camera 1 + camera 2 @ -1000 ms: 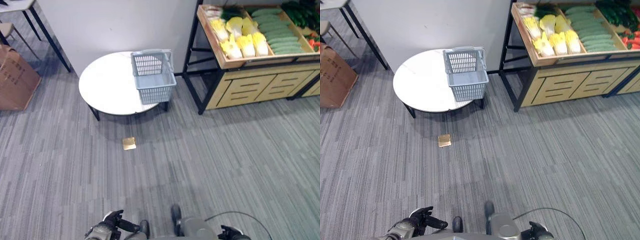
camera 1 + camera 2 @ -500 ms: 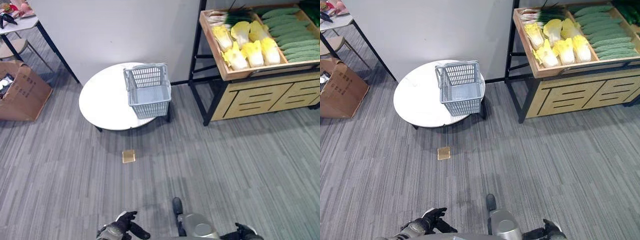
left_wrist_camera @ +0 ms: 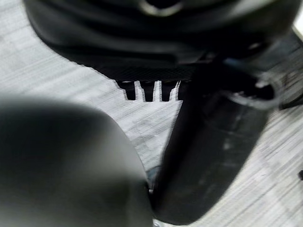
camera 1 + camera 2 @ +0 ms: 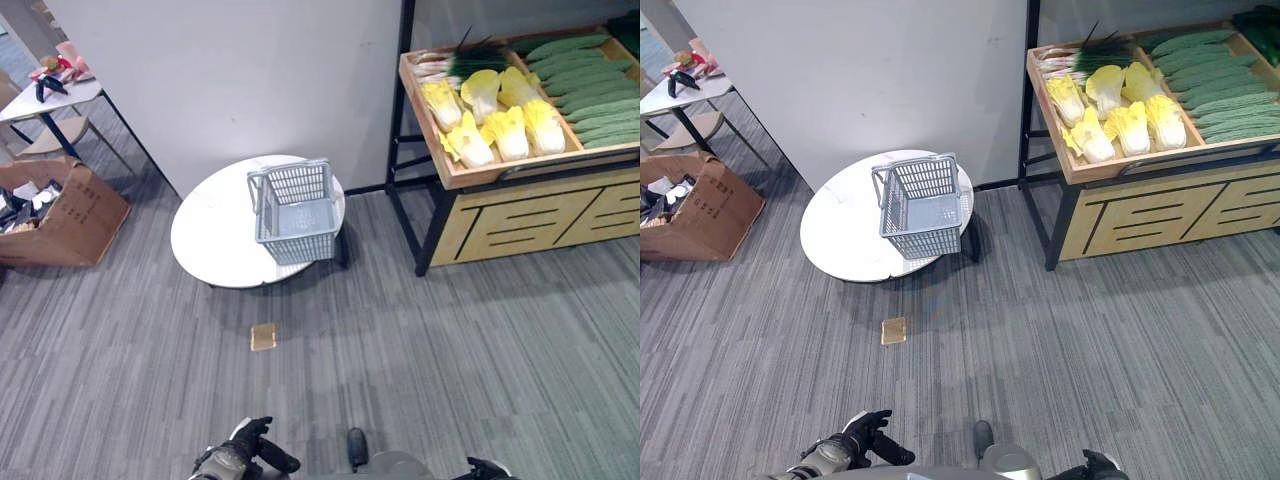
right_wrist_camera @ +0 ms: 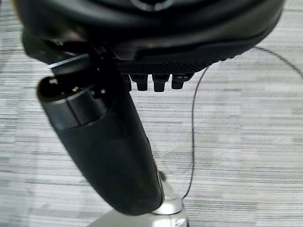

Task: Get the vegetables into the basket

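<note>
Shifted across the whole picture since the earlier frames, so camera motion is read; no object is seen displaced on its own, and both hands are kept low at the near edge as before.

Wooden produce stand (image 4: 520, 170) is seen far ahead and to the right of the right hand (image 4: 1102, 464), against the wall. Round white tabletop (image 4: 215, 235) is placed well ahead of the left hand (image 4: 243, 455), slightly toward the right-hand side of it. Cardboard box (image 4: 62, 215) is set far ahead-left of the left hand, on the carpet floor (image 4: 450, 340).

Grey basket (image 4: 295, 212) is stood upright on the tabletop's far-right part, handle raised at the back, nothing seen inside. Vegetables remain on the stand, well apart from both hands and the basket: cucumbers (image 4: 590, 75) in the right compartment, yellow cabbages (image 4: 495, 110) in the left compartment, green onions (image 4: 450, 65) behind the cabbages.

Small tan square (image 4: 264, 337) is laid on the floor between the left hand and the tabletop.

Left hand fingers (image 3: 149, 92) are shown straight, nothing held. Right hand fingers (image 5: 154, 81) are shown extended, nothing held.
</note>
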Motion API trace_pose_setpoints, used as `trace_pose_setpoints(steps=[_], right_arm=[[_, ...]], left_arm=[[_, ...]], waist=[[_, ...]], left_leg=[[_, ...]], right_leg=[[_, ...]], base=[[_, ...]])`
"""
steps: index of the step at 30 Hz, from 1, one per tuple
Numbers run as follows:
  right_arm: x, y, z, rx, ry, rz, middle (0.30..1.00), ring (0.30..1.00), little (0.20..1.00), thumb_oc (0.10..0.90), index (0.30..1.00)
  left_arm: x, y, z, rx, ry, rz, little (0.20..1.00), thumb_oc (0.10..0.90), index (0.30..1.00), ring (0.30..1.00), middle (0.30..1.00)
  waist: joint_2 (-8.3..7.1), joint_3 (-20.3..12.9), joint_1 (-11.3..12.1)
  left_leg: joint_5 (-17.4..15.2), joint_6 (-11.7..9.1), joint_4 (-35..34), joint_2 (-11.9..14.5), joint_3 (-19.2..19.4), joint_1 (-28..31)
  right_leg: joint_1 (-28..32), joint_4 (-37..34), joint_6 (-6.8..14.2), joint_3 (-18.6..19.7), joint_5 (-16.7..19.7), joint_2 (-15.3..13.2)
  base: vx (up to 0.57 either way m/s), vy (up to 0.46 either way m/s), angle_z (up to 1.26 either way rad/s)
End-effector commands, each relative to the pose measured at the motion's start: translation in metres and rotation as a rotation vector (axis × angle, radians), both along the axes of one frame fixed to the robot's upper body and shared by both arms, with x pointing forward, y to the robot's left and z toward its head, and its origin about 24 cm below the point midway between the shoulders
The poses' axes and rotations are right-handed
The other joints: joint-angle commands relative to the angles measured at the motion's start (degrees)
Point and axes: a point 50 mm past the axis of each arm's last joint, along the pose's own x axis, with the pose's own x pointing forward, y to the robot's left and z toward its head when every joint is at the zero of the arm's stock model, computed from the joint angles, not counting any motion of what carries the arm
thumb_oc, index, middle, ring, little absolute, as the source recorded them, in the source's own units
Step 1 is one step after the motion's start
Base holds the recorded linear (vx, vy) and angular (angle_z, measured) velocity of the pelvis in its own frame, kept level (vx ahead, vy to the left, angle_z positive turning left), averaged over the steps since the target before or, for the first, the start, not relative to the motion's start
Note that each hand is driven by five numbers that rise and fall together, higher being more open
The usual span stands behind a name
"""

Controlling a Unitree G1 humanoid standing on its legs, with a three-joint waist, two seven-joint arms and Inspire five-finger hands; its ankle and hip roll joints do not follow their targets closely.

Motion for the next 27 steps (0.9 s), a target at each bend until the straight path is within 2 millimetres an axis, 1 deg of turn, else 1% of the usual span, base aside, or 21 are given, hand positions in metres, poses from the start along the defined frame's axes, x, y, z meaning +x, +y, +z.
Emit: trace_pose_setpoints(steps=[1, 2, 3, 4, 5, 6, 7, 8, 10, 11, 12, 17, 19, 27], right_arm=[[0.000, -0.012, 0.004, -0.031, 0.005, 0.012, 1.000, 1.000, 1.000, 0.900, 1.000], [0.000, -0.011, 0.004, -0.030, 0.007, 0.021, 1.000, 1.000, 1.000, 0.900, 1.000], [0.030, -0.006, 0.007, -0.037, -0.036, 0.041, 1.000, 1.000, 1.000, 0.900, 1.000], [0.031, -0.005, 0.007, -0.037, -0.038, 0.041, 1.000, 1.000, 1.000, 0.900, 1.000], [-0.006, 0.002, -0.002, -0.013, 0.034, 0.050, 1.000, 1.000, 1.000, 0.900, 1.000], [-0.007, 0.007, -0.003, -0.003, 0.032, 0.062, 1.000, 1.000, 1.000, 0.900, 1.000], [-0.007, 0.007, -0.003, -0.003, 0.033, 0.062, 1.000, 1.000, 1.000, 0.900, 1.000], [-0.008, 0.011, -0.005, 0.005, 0.037, 0.083, 1.000, 1.000, 1.000, 0.900, 1.000], [-0.010, 0.013, -0.005, 0.016, 0.050, 0.088, 1.000, 1.000, 1.000, 0.900, 1.000], [-0.009, 0.013, -0.005, 0.017, 0.051, 0.090, 1.000, 1.000, 1.000, 0.900, 1.000], [-0.011, 0.014, -0.006, 0.025, 0.053, 0.082, 1.000, 1.000, 1.000, 0.900, 1.000], [-0.011, 0.015, -0.006, 0.029, 0.057, 0.090, 1.000, 1.000, 1.000, 0.900, 1.000], [-0.010, 0.016, -0.006, 0.032, 0.059, 0.103, 1.000, 1.000, 1.000, 0.900, 1.000], [-0.010, 0.019, -0.007, 0.041, 0.059, 0.097, 1.000, 1.000, 1.000, 0.900, 1.000]], left_arm=[[-0.028, 0.014, -0.006, 0.047, 0.085, -0.033, 1.000, 0.900, 1.000, 1.000, 1.000], [-0.030, 0.014, -0.007, 0.047, 0.092, -0.030, 1.000, 0.900, 1.000, 1.000, 1.000], [-0.034, 0.008, -0.008, 0.037, 0.102, -0.060, 1.000, 0.900, 1.000, 1.000, 1.000], [-0.034, 0.008, -0.008, 0.037, 0.100, -0.060, 1.000, 0.900, 1.000, 1.000, 1.000], [-0.037, 0.009, -0.009, 0.043, 0.102, -0.001, 1.000, 0.900, 1.000, 1.000, 1.000], [-0.037, 0.011, -0.009, 0.051, 0.101, 0.012, 1.000, 0.900, 1.000, 1.000, 1.000], [-0.038, 0.012, -0.009, 0.051, 0.101, 0.012, 1.000, 0.900, 1.000, 1.000, 1.000], [-0.037, 0.011, -0.008, 0.054, 0.098, 0.002, 1.000, 0.900, 1.000, 1.000, 1.000], [-0.037, 0.010, -0.009, 0.061, 0.102, -0.021, 1.000, 0.900, 1.000, 1.000, 1.000], [-0.036, 0.010, -0.008, 0.064, 0.101, -0.027, 1.000, 0.900, 1.000, 1.000, 1.000], [-0.037, 0.011, -0.009, 0.059, 0.107, -0.010, 1.000, 0.900, 1.000, 1.000, 1.000], [-0.039, 0.013, -0.009, 0.058, 0.114, 0.003, 1.000, 0.900, 1.000, 1.000, 1.000], [-0.037, 0.013, -0.008, 0.059, 0.107, -0.006, 1.000, 0.900, 1.000, 1.000, 1.000], [-0.037, 0.014, -0.008, 0.058, 0.109, 0.001, 1.000, 0.900, 1.000, 1.000, 1.000]], waist=[[1.24, 3.0, 2.1], [1.40, 3.2, 2.7], [2.10, 2.5, 4.0], [1.93, 2.8, 4.0], [2.78, 2.7, 3.4], [2.91, 2.4, 3.1], [2.90, 2.5, 3.2], [3.15, 2.0, 2.3], [3.14, 1.6, 1.6], [3.26, 1.3, 1.5], [3.12, 1.0, 1.3], [2.65, 0.3, 1.2], [2.34, -0.3, 1.2], [1.95, -0.7, 1.2]], left_leg=[[4.9, 5.3, -6.4, -3.0, -1.2, -1.8], [5.8, 5.1, -7.5, -3.8, -2.8, -2.7], [6.5, 5.0, -8.7, -4.3, -4.3, -3.6], [6.4, 5.0, -8.8, -4.4, -4.2, -3.2], [7.0, 5.1, -10.8, -3.9, -2.9, -1.8], [6.8, 5.2, -12.5, -3.7, -2.7, -0.8], [6.9, 5.2, -12.6, -3.7, -2.6, -0.6], [6.6, 5.2, -14.8, -3.4, -2.8, 2.0], [6.0, 5.4, -15.7, -3.3, -3.2, 3.7], [6.3, 5.4, -16.1, -3.0, -3.0, 3.9], [5.7, 5.7, -16.1, -3.1, -2.8, 4.9], [4.2, 6.5, -16.1, -3.6, -2.3, 5.8], [2.9, 7.3, -16.1, -4.2, -1.5, 6.3], [1.7, 8.0, -16.1, -5.1, -0.8, 5.9]], right_leg=[[3.8, 2.1, 6.8, 5.6, -1.3, -2.3], [4.7, 1.7, 6.7, 6.6, -1.8, -2.0], [5.7, 1.4, 6.7, 7.5, -2.2, -1.6], [6.1, 1.3, 6.7, 7.6, -2.4, -1.7], [7.3, 1.6, 6.6, 9.1, -3.3, -1.0], [7.3, 1.5, 6.4, 9.5, -3.5, -0.6], [7.3, 1.5, 6.4, 9.5, -3.5, -0.6], [6.9, 1.4, 6.1, 9.8, -3.6, -0.2], [6.3, 1.4, 6.2, 9.9, -3.5, -0.1], [5.9, 1.6, 6.3, 9.9, -3.0, 0.0], [6.2, 1.4, 6.6, 9.7, -3.0, -0.3], [6.7, 1.1, 7.1, 10.1, -2.8, -1.0], [6.6, 0.9, 7.7, 10.0, -2.8, -1.7], [5.6, 1.1, 8.7, 10.0, -2.8, -2.6]], base=[[0.26, 0.002, -0.47], [0.21, 0.003, -0.65], [0.22, 0.002, -0.78], [0.24, 0.029, -0.96], [0.13, 0.021, -0.89], [0.12, 0.019, -0.72], [0.05, 0.034, -0.42], [0.04, 0.058, -0.44], [0.02, 0.067, -0.46], [0.02, 0.067, -0.34], [0.01, 0.048, -0.20], [0.03, 0.056, 0.14], [0.02, 0.093, 0.01], [0.01, 0.081, -0.06]])
